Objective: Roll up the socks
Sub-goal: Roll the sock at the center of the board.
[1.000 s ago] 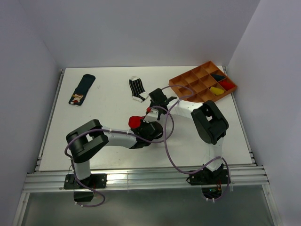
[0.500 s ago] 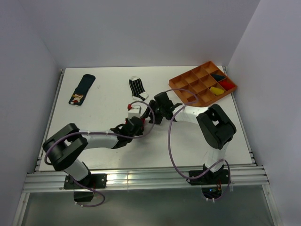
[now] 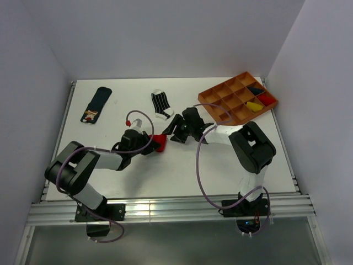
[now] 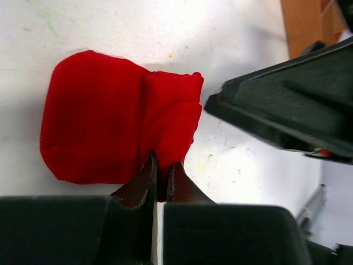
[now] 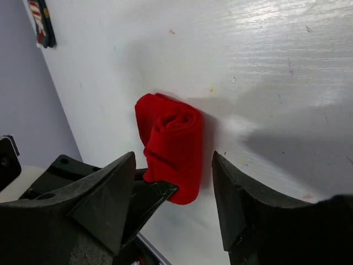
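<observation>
1. Centrally, at mid-frame of the overhead view, the red fabric sock (image 3: 160, 142) lies on the white table (image 3: 160, 176), rolled into a short, thick bundle. Its spiral end shows in the right wrist view.
2. Left gripper (image 4: 161, 178): jaws drawn together and clamped on the lower edge of the red fabric sock. In the left wrist view a sliver of red cloth shows between the fingertips.
3. Right gripper (image 5: 173, 157): jaws spread apart, one finger to either side of the roll in the right wrist view. Neither finger visibly presses the cloth.
4. Black-and-white striped sock (image 3: 161, 104) with a white toe: flat at upper centre of the overhead view, apart from both grippers.
5. Dark navy sock (image 3: 97, 104) with a patterned cuff: flat at upper left of the table.
6. Orange compartmented tray (image 3: 219, 101): upper right. It holds a yellow bundle (image 3: 253, 105), a red piece (image 3: 266, 99) and a dark piece (image 3: 255, 90) in separate compartments near its right end.
</observation>
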You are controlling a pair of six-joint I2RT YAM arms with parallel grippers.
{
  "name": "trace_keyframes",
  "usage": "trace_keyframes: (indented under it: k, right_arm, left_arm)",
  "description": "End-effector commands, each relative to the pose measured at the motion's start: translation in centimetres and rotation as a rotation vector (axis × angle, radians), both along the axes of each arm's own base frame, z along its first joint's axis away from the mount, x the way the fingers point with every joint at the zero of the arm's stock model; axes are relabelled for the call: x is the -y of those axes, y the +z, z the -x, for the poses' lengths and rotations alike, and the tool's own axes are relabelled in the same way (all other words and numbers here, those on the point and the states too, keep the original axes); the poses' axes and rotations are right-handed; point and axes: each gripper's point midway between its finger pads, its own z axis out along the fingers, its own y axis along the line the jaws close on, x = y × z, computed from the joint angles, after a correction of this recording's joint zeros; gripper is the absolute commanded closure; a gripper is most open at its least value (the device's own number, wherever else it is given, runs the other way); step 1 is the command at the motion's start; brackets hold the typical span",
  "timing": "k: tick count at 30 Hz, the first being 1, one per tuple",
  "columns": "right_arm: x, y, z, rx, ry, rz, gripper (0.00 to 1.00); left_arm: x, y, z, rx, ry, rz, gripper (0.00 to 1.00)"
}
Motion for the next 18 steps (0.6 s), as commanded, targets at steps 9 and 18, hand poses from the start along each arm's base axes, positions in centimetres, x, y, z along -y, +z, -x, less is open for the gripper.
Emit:
trace_keyframes:
  k: [9, 18]
  right_arm:
    - [-1.3, -2.1, -0.3, -0.036, 0.017, 0.007, 0.36]
    - [-1.6, -3.2, -0.5, -0.045, 0.032, 0.021, 0.74]
  left_arm:
    - [1.6, -1.2, 1.4, -0.141, -0.086, 0.178, 1.00]
    - [1.8, -2.1, 1.7, -0.192, -0.097, 0.197, 1.00]
